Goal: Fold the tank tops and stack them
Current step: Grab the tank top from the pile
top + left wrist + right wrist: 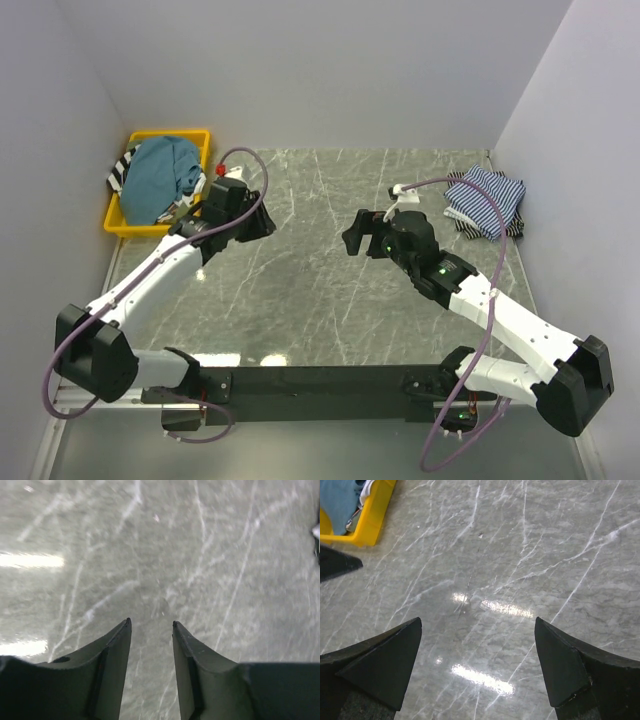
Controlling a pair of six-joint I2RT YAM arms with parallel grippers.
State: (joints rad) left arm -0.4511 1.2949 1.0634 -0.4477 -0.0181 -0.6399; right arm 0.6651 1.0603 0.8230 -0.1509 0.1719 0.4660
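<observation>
Grey marble worktop (320, 300) lies under both arms. The teal tank top (160, 178) sits in the yellow tray (172, 134) at the far left, with a black-and-white striped top (120, 172) beside it. A heap of thin-striped tops (487, 198) lies at the far right. The left tool (150, 624) is partly open and holds nothing. The right tool (477, 622) is wide open and holds nothing.

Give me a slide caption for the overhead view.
Over the table, left gripper and right gripper hover open; teal top lies in the tray, striped tops far right.
</observation>
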